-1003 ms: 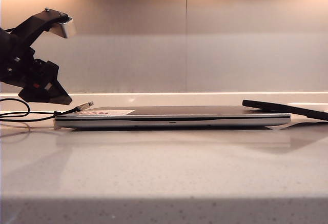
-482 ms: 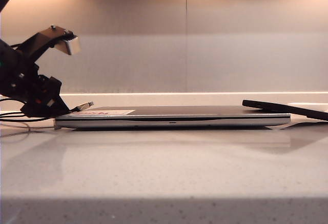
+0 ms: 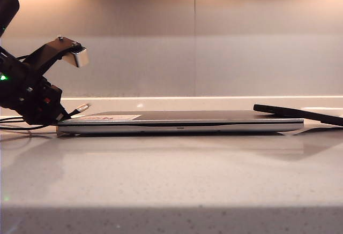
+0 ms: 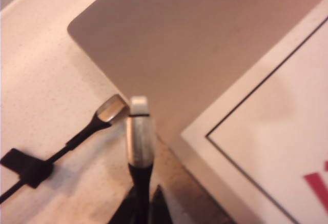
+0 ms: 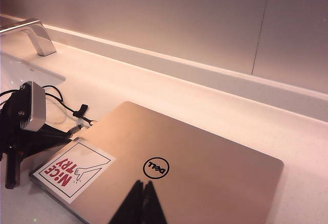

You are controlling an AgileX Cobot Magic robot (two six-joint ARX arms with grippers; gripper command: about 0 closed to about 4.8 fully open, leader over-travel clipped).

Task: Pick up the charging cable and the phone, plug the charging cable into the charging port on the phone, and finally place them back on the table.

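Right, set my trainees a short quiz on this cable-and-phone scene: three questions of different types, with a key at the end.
1. What is the left gripper, at the left corner of the laptop, closed on?
A. the phone
B. the charging cable, just behind its silver connector
C. the laptop's lid

2. True or false: the phone lies flat on the table, well apart from the laptop.

3. Fill in: the right gripper, above the laptop's lid, is ____ (open or shut) and holds nothing.

Key
1. B
2. False: it is tilted, with one end resting on the laptop's right end.
3. shut
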